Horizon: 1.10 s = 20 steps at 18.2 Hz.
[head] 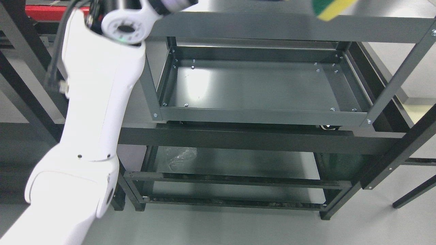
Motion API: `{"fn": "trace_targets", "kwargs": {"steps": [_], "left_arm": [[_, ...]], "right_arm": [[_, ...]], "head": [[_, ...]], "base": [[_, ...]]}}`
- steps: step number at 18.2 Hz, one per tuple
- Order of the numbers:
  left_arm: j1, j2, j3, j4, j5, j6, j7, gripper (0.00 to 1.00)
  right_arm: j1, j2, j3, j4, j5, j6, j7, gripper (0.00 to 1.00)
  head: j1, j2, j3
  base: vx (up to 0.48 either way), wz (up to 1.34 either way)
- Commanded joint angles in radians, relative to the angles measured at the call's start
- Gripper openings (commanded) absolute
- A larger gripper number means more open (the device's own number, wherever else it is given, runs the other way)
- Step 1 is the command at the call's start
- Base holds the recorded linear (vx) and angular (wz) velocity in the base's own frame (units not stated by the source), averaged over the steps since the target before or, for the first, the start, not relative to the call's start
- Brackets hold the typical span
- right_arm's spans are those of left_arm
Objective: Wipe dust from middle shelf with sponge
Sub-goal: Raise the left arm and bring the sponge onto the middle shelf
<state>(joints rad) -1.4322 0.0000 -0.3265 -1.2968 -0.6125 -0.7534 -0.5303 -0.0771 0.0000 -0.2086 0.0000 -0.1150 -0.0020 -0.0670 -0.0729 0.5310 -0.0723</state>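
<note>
— Looking down on a dark metal shelf unit (259, 119). Left arm (98, 112) sweeping in from the lower left, white and big, passing left of the unit and reaching up past its top rail.
— And the fingers?
— Cut off by the upper edge; can't tell whether spread or curled, or holding anything.
— Sponge?
— Up at the very top, right of centre above the unit's top rail: a green-and-yellow sponge (332, 8), blurred, only a corner showing.
— Middle shelf?
— Middle shelf (252, 85) bare grey tray, glare at its left end. Below it, crumpled clear plastic (178, 156) on the lower level, left side.
</note>
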Motion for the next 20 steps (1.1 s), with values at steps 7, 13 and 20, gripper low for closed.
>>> {"fn": "trace_targets", "kwargs": {"steps": [7, 13, 20], "left_arm": [[-0.198, 0.017, -0.603, 0.318, -0.170, 0.229, 0.193, 0.00], [-0.136, 0.017, -0.776, 0.369, -0.171, 0.249, 0.286, 0.00], [-0.109, 0.017, -0.604, 0.367, -0.223, 0.230, 0.285, 0.00]], "right_arm": [[-0.001, -0.017, 0.000, -0.017, 0.000, 0.073, -0.005, 1.00], [0.000, -0.017, 0.000, -0.017, 0.000, 0.073, -0.005, 1.00], [0.000, -0.017, 0.000, -0.017, 0.000, 0.073, -0.005, 1.00]], "head": [[0.0000, -0.001, 0.000], [0.0000, -0.001, 0.000], [0.0000, -0.001, 0.000]], "base": [[-0.006, -0.02], [-0.001, 0.00], [0.000, 0.00]]}}
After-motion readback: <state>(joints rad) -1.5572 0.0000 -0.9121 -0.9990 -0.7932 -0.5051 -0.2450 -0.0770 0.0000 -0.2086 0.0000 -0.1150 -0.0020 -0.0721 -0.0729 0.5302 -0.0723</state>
